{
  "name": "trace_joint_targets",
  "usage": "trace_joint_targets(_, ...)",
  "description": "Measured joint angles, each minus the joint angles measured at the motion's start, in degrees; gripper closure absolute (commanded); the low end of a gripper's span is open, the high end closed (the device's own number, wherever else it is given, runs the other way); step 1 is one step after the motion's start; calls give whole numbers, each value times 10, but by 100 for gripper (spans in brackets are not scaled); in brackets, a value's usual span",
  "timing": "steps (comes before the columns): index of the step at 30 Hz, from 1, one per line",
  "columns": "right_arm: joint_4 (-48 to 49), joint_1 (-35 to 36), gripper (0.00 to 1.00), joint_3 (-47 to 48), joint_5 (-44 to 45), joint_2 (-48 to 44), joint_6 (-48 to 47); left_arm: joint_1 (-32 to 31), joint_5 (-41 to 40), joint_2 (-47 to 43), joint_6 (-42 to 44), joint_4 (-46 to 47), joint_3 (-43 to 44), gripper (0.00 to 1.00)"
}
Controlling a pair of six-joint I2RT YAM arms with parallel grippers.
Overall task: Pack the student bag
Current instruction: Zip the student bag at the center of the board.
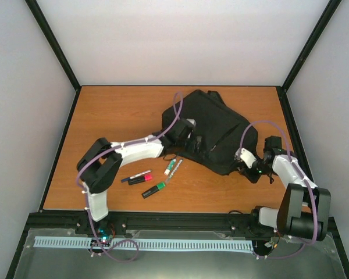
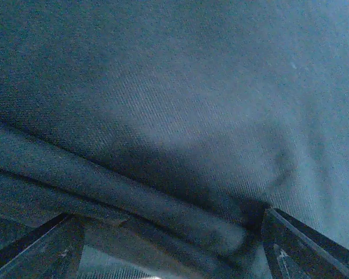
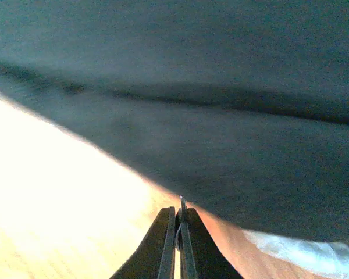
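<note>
Here, left pincer (image 2: 170,216) gapes against the student bag (image 1: 212,125); right pincer (image 3: 178,210) pinched shut.

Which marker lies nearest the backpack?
The white-and-green marker, right by the student bag; the red-capped marker and black-and-green marker lie farther off.

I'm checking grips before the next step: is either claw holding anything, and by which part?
Left claw: open over the large black fabric backpack, holding nothing. Right claw: shut on a thin sliver at that backpack's edge, perhaps a zip pull; unclear.
</note>
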Motion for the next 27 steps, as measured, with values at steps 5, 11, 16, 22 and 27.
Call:
trace_joint_targets(5, -12, 83, 96, 13, -16, -28, 32, 59, 24, 84, 68, -4, 121, 18)
trace_joint_targets(11, -35, 92, 96, 75, -45, 7, 60, 82, 25, 58, 145, 10, 152, 20)
trace_joint_targets(16, -41, 92, 96, 76, -45, 19, 71, 40, 64, -76, 222, 79, 7, 26)
trace_joint_targets(22, -43, 92, 96, 76, -56, 39, 85, -55, 127, -91, 335, 105, -37, 34)
trace_joint_targets(27, -43, 92, 96, 76, -58, 46, 95, -78, 144, -31, 393, 104, -15, 30)
